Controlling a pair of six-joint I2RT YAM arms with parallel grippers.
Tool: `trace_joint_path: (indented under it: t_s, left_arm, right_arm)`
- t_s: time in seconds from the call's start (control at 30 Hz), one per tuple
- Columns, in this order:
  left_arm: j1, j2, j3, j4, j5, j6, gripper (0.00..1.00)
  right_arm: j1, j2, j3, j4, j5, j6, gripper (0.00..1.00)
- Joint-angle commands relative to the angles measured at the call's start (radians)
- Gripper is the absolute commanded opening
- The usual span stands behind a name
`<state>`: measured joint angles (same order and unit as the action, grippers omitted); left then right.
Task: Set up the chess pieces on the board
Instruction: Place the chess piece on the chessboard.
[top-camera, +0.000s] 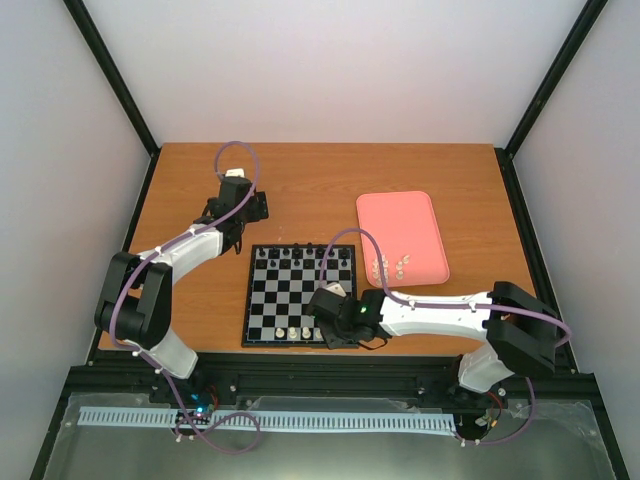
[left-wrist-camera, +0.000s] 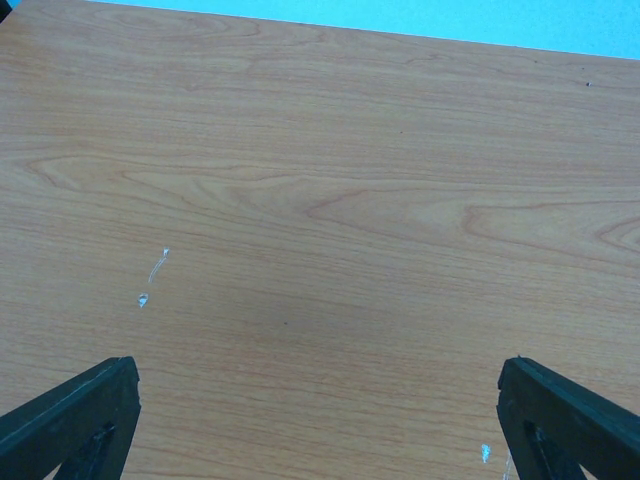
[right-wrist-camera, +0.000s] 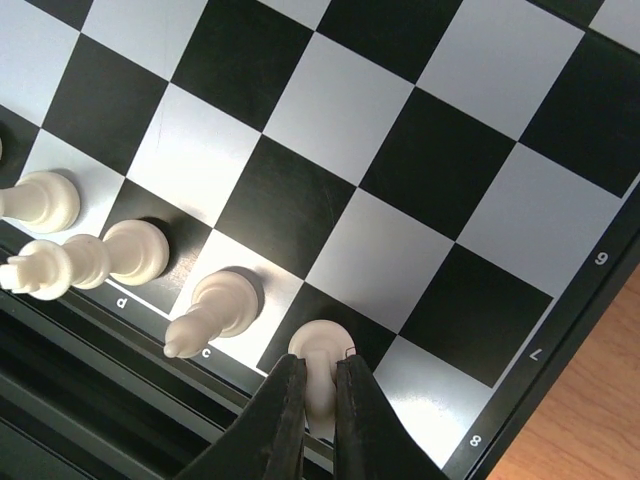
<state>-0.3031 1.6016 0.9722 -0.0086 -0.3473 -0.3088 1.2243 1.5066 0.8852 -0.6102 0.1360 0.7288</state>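
The board (top-camera: 285, 295) lies at the middle of the table, with black figures along its far row. A few cream-white chess pieces (top-camera: 291, 331) stand on its near row. My right gripper (top-camera: 320, 325) hangs over that row's right part. In the right wrist view the right gripper (right-wrist-camera: 320, 372) is shut on a cream piece (right-wrist-camera: 326, 340) whose base rests on a black edge square of the board (right-wrist-camera: 420, 150). Four more cream pieces (right-wrist-camera: 215, 308) stand in a line to its left. My left gripper (left-wrist-camera: 320, 410) (top-camera: 250, 207) is open over bare wood, just behind the board's back left corner.
A pink tray (top-camera: 402, 225) lies right of the board, with several cream pieces (top-camera: 392, 267) at its near edge. The table's front edge runs just below the board's near side. Black frame posts stand at the table's corners.
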Motion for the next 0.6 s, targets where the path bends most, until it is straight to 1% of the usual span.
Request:
trace_joint_path:
  t_s: [0.0,0.57]
  left_arm:
    - [-0.002,0.008,0.031,0.001,-0.008,0.024,1.0]
    - [-0.002,0.012,0.028,0.005,-0.013,0.024,1.0]
  right_arm:
    - [0.009,0.007,0.023,-0.025,0.015,0.003,0.1]
    - [0.009,0.041,0.018,-0.005,-0.013,-0.01,0.11]
